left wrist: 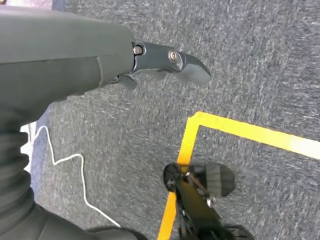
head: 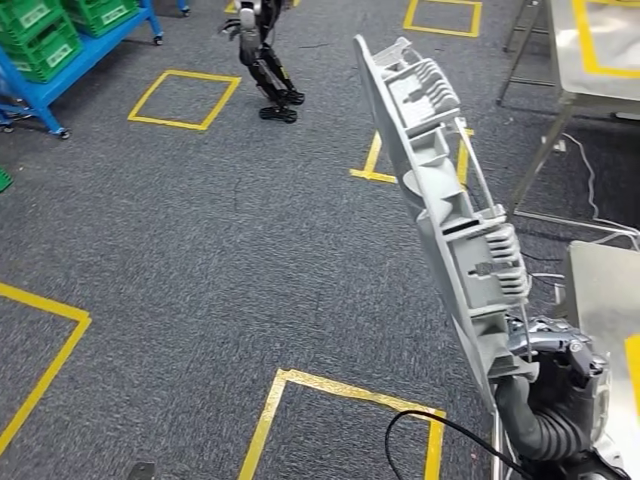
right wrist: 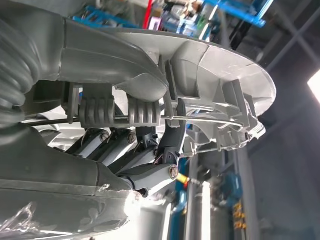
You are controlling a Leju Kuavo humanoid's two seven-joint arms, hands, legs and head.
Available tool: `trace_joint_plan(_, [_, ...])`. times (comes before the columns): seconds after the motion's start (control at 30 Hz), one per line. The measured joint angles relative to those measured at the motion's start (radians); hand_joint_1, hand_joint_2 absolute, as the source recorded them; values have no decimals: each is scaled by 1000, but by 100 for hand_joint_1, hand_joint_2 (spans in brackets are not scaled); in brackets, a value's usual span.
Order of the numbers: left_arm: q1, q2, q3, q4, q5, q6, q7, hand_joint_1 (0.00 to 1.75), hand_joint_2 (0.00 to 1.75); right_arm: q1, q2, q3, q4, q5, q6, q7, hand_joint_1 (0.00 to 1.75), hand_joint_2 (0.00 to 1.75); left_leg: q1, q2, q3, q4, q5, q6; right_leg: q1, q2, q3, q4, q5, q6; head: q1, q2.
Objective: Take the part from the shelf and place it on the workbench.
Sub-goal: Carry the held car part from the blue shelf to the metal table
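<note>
Your long grey plastic part (head: pixel 445 210), ribbed and clipped along its inner face, stands tilted in the air at about three o'clock in the head view, its top end leaning toward eleven o'clock. Your right hand (head: pixel 555 365) grips its lower end at about five o'clock. From the right wrist, the thumb (right wrist: pixel 124 75) lies along one face of the part (right wrist: pixel 226 95) and the dark fingers (right wrist: pixel 170 145) curl up against the ribbed face, clamping it.

Your left hand (left wrist: pixel 113 60) hangs above the grey carpet (left wrist: pixel 264 60), one dark finger (left wrist: pixel 177 62) held out straight with nothing in it; you cannot tell how the rest lie.

A shiny metal bench (head: pixel 604 300) sits just beside the right hand at four o'clock, and a second one (head: pixel 596 50) stands at two o'clock. Yellow tape squares (head: pixel 185 98) mark the carpet (head: pixel 226 250). A blue shelf (head: pixel 75 55) with green crates (head: pixel 38 35) is at ten o'clock. Another robot's legs (head: pixel 268 70) stand at twelve o'clock.
</note>
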Motion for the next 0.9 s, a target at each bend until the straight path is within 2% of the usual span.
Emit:
trace_joint_plan(0.03, [1,0,0,0,-1,1,1,0,175,0,1,0,0,3,-2,4,175,175,0,-6,-35,67,-24,0,0,10,-1,0,0,-1,-1,0])
trace_joint_plan(0.07, [3,1,0,0,-1,2,1,0,175,1,1,0,0,5,-3,6,175,175,0,-9,-61,111,-32,0,0,22,-1,0,0,-1,-1,0])
trace_joint_plan(0.1, [3,1,1,0,-2,2,2,0,175,1,1,0,0,7,-5,8,175,175,1,-10,-69,118,-18,0,-1,33,-1,0,1,-1,-1,0])
trace_joint_plan(0.13, [3,1,1,0,-3,2,2,0,175,1,2,0,0,9,-7,10,175,175,3,-13,-59,87,15,0,-3,45,0,1,2,1,-1,0])
trace_joint_plan(0.17, [3,1,1,0,-5,3,3,0,175,1,2,0,0,10,-10,11,175,175,5,-22,-35,30,54,-1,-5,57,0,1,2,3,-1,0])
trace_joint_plan(0.2, [3,0,1,0,-6,3,3,0,175,0,2,1,0,12,-15,12,175,175,10,-44,-5,-36,88,-3,-5,69,-1,4,3,8,-2,0])
trace_joint_plan(0.23, [2,0,1,0,-7,3,3,0,175,-1,2,2,0,14,-21,14,175,175,14,-65,21,-95,109,-3,-5,79,-5,8,4,13,-2,0])
trace_joint_plan(0.3, [1,-1,1,0,-8,3,3,0,175,-2,2,3,-2,13,-32,16,175,175,17,-90,43,-148,115,2,-5,99,-15,10,8,25,-4,0])
trace_joint_plan(0.37, [-2,-4,0,0,-11,3,1,0,175,0,2,4,-5,9,-43,23,175,175,15,-73,44,-152,116,16,-10,111,-22,7,14,37,-4,0])
trace_joint_plan(0.43, [-4,-8,0,0,-17,5,1,0,175,0,2,5,-9,6,-51,33,175,175,15,-52,46,-155,119,32,-8,74,-42,44,-10,45,3,0])
trace_joint_plan(0.5, [-3,-9,-1,0,-21,6,1,0,175,-1,2,8,-11,5,-56,42,175,175,11,-30,46,-156,118,43,-5,19,-95,160,-71,50,10,0])
trace_joint_plan(0.53, [-2,-10,-1,0,-21,6,1,0,175,-1,2,11,-11,4,-57,45,175,175,8,-18,47,-156,118,45,-6,5,-126,227,-100,52,10,0])
trace_joint_plan(0.57, [-1,-12,-1,0,-22,5,1,0,175,-1,2,14,-11,2,-59,47,175,175,5,-5,47,-155,117,46,-7,-2,-147,274,-116,52,10,0])
trace_joint_plan(0.6, [-1,-14,-1,0,-22,5,1,0,175,-1,2,18,-11,-1,-62,49,175,175,4,6,48,-155,116,46,-7,-5,-151,287,-113,52,10,0])
trace_joint_plan(0.63, [-2,-17,-1,0,-22,5,1,0,175,-1,2,23,-11,-4,-65,50,175,175,3,17,50,-155,115,46,-7,-8,-133,259,-93,51,10,0])
trace_joint_plan(0.67, [-2,-20,-1,0,-22,4,1,0,175,-3,3,28,-12,-7,-68,52,175,175,3,26,53,-155,113,44,-6,-16,-98,199,-64,49,10,0])
trace_joint_plan(0.7, [-3,-22,-1,0,-22,3,1,0,175,-6,5,32,-12,-10,-70,54,175,175,2,35,56,-155,110,41,-4,-35,-57,129,-40,47,10,0])
trace_joint_plan(0.73, [-4,-23,-1,0,-23,2,1,0,175,-10,7,38,-13,-12,-73,58,175,175,-1,43,59,-154,107,37,-2,-51,-24,71,-24,43,10,0])
trace_joint_plan(0.77, [-4,-25,-1,0,-25,-1,1,0,175,-14,10,43,-14,-13,-75,61,175,175,-3,50,61,-154,105,32,1,-61,-3,34,-17,38,9,0])
trace_joint_plan(0.8, [-5,-27,-2,0,-27,-4,1,0,175,-17,13,49,-15,-13,-77,64,175,175,-5,57,62,-154,105,26,4,-64,3,19,-17,32,9,0])
trace_joint_plan(0.87, [-7,-32,-4,0,-30,-8,1,0,175,-19,16,59,-19,-13,-79,67,175,175,-4,67,63,-157,104,15,5,-44,-1,15,-13,18,9,0])
trace_joint_plan(0.9, [-8,-34,-6,0,-29,-8,0,0,175,-21,17,65,-22,-13,-80,68,175,175,-3,58,61,-152,98,10,4,-35,-2,11,-10,12,8,0])
